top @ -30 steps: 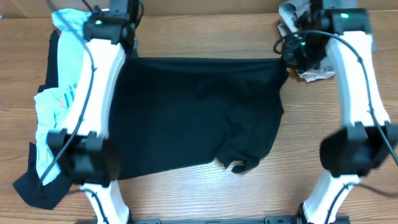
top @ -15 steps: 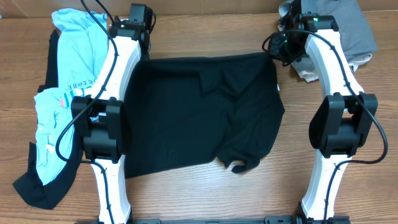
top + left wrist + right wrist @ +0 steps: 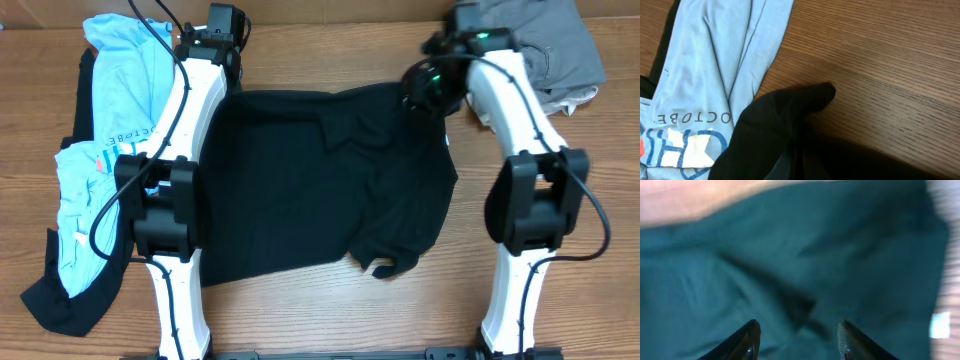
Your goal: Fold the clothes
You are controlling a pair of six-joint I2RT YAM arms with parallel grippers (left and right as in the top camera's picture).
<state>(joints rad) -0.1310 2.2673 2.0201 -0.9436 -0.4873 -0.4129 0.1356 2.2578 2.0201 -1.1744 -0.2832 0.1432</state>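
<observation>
Although the black shirt [image 3: 320, 190] lies spread across the middle of the table [image 3: 330, 320], its near right hem is rumpled and a crease runs in from the far edge. I therefore judge the work to be at the flattening stage, before any fold. The right gripper [image 3: 425, 90] hovers over the shirt's far right corner, its fingers [image 3: 751, 339] spread with nothing between them; next it needs to move left and close on the creased cloth inside the edge. The left gripper [image 3: 228, 62] sits at the far left corner, but whether it pinches the cloth I cannot tell. Counted:
- one black shirt
- light blue cloth [image 3: 120, 90] heaped on the left, one shirt or two I cannot tell
- one grey garment [image 3: 565, 50] far right
- one dark garment [image 3: 60, 300] near left
- two arms
</observation>
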